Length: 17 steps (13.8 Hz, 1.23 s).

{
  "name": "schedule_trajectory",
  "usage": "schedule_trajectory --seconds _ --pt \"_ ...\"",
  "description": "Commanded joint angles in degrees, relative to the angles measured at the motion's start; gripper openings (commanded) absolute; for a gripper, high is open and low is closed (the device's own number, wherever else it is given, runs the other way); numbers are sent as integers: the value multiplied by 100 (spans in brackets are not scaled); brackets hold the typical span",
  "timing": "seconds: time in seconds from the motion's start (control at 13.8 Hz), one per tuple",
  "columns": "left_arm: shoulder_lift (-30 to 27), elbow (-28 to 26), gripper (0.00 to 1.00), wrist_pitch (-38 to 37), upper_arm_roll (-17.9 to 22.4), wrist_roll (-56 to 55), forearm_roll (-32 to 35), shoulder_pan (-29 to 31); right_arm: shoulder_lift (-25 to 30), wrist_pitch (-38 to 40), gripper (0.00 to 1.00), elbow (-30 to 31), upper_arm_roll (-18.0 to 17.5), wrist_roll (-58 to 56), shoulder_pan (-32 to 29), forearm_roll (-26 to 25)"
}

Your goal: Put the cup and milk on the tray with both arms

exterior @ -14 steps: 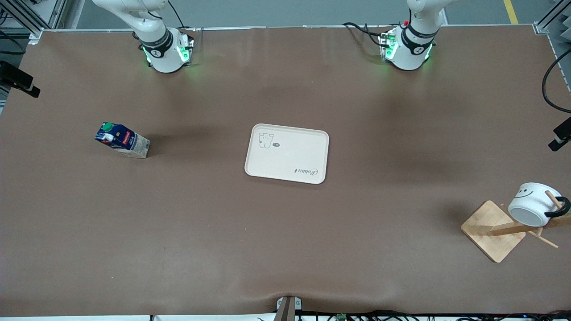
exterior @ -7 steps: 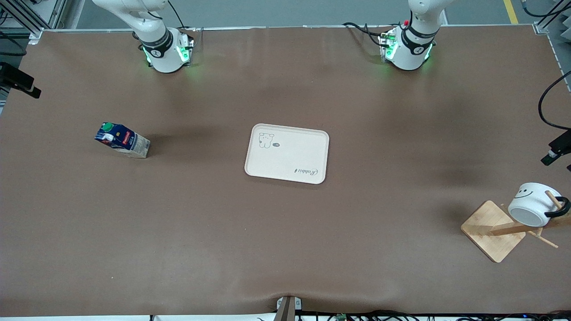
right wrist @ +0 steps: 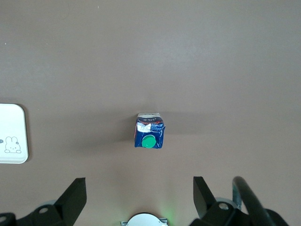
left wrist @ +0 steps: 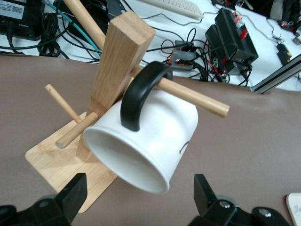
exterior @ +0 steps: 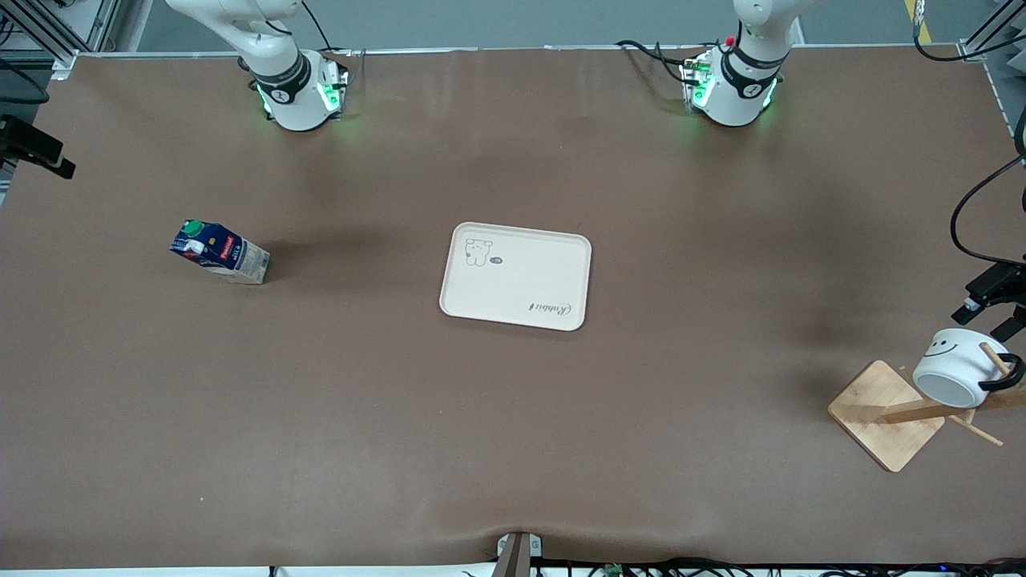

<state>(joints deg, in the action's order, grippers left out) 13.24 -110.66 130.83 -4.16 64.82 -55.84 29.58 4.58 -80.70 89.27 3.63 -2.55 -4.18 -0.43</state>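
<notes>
- Cup (exterior: 959, 368): hangs by its black handle on a peg of the wooden rack (exterior: 886, 415), toward the left arm's end of the surface, at about 4 o'clock from the tray (exterior: 515, 276); position unchanged over the last second.
- Left claw (exterior: 991, 307): has descended along the edge of the front view and now sits just above the cup at its 1 o'clock; its fingers (left wrist: 70, 194) are spread wide on either side of the cup's rim and hold nothing. Judged: the grasp comes next.
- Milk (exterior: 219, 251): stands unmoved at 9 o'clock from the tray, well apart from it.
- Right claw (right wrist: 138, 197): high over the milk, spread wide and empty.
- Tray: carries neither item yet.
</notes>
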Motion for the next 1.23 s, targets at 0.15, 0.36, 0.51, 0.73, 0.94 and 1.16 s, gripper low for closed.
schedule_trajectory --seconds 0.15,0.36,0.51,0.73,0.94,1.16 --pt "109 115 78 22 -102 110 -279 -23 -9 19 100 -41 -90 -44 -153 -71" --pt "109 168 59 22 -199 66 -279 -23 -18 19 100 -41 -90 -44 -162 -71" --pt "109 194 48 22 -296 22 -279 -23 -18 19 100 -41 -90 -44 -162 -71" --pt "109 194 21 22 -314 22 -270 -75 -88 10 100 -41 -90 -35 -153 -80" --pt "92 194 8 -5 -331 75 -261 -84 -97 28 100 -41 -90 -61 -145 -80" --pt "39 194 0 -22 -428 101 -235 -75 -115 -7 100 -41 -90 -61 -162 -80"
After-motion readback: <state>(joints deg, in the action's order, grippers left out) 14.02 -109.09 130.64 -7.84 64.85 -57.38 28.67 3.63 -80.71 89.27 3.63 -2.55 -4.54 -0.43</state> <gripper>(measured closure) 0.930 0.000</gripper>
